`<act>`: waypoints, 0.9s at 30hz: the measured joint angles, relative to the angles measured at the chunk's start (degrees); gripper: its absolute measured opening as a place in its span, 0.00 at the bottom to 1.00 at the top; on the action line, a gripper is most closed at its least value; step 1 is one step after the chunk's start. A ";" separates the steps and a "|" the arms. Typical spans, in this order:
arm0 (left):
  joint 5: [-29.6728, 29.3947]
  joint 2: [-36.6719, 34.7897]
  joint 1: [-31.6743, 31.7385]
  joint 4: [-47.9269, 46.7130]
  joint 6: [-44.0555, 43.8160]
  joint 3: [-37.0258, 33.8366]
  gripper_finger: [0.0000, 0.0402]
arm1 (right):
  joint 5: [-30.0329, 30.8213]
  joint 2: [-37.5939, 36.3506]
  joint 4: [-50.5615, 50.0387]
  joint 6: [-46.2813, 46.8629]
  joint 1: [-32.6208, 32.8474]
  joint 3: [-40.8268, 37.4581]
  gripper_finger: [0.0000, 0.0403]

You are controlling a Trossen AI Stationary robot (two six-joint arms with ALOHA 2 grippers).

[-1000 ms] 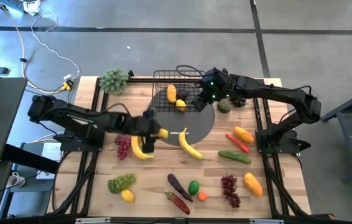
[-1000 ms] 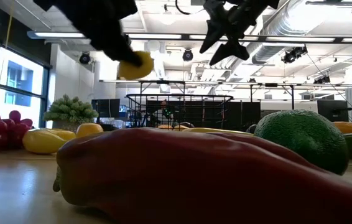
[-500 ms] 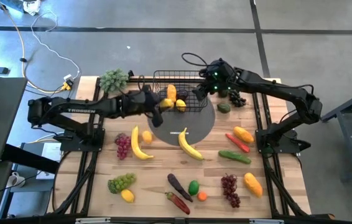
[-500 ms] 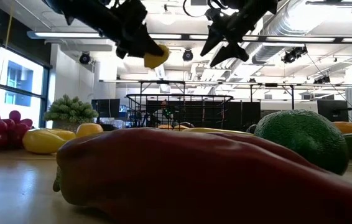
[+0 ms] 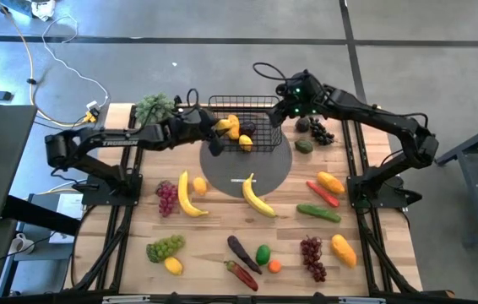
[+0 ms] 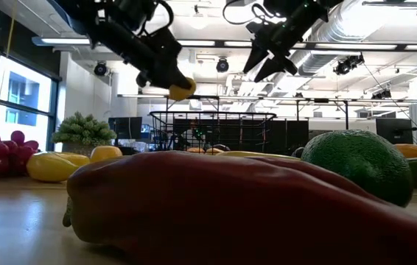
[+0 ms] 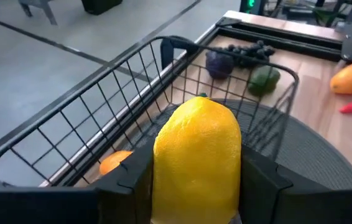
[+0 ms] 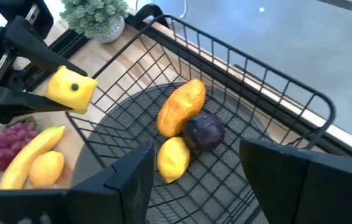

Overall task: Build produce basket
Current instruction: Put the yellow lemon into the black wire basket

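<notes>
The black wire basket (image 5: 243,120) stands on the round dark mat (image 5: 264,169) at the table's far middle. Inside lie an orange mango (image 8: 182,111), a dark purple fruit (image 8: 204,133) and a lemon (image 8: 172,159). My left gripper (image 5: 219,128) hangs over the basket's left rim, shut on a second lemon (image 7: 198,149), which also shows in the low view (image 6: 181,90). My right gripper (image 5: 283,114) hangs open with nothing between its fingers, above the basket's right side. The other produce lies spread over the table. My left gripper pinches the lemon's two long sides (image 7: 163,155) between its two fingers (image 7: 129,180). The fingers come from the table's left, slanting down, and lie along the lemon. Its free end (image 7: 201,102) sticks out past the fingertips. The lemon is lifted clear above the basket's rim.
Two bananas (image 5: 190,196) (image 5: 256,196), a small lemon (image 5: 199,185) and red grapes (image 5: 166,197) lie before the mat. A leafy bunch (image 5: 154,108) stands at the far left. Mangoes, peppers, a cucumber (image 5: 317,212) and more grapes fill the right and near side.
My left gripper has swung from the table's middle toward the far edge, carrying the lemon up to the basket's left rim, and has turned toward the basket. My right gripper has drawn back from over the basket toward the far right, still open.
</notes>
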 joint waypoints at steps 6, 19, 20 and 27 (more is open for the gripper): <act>0.04 4.20 0.73 3.94 0.04 0.02 0.38 | 0.00 0.01 0.00 -1.44 -1.07 0.00 0.54; -0.52 9.65 2.66 6.69 0.03 0.00 0.38 | 1.60 0.02 -6.55 -0.96 -1.18 0.00 0.54; -0.52 9.85 2.76 6.67 0.02 0.00 0.38 | 1.59 0.02 -7.21 -0.88 -1.20 0.00 0.54; -0.55 10.35 3.33 6.80 1.60 0.00 0.39 | 6.27 0.02 -10.28 1.65 -1.18 0.00 0.54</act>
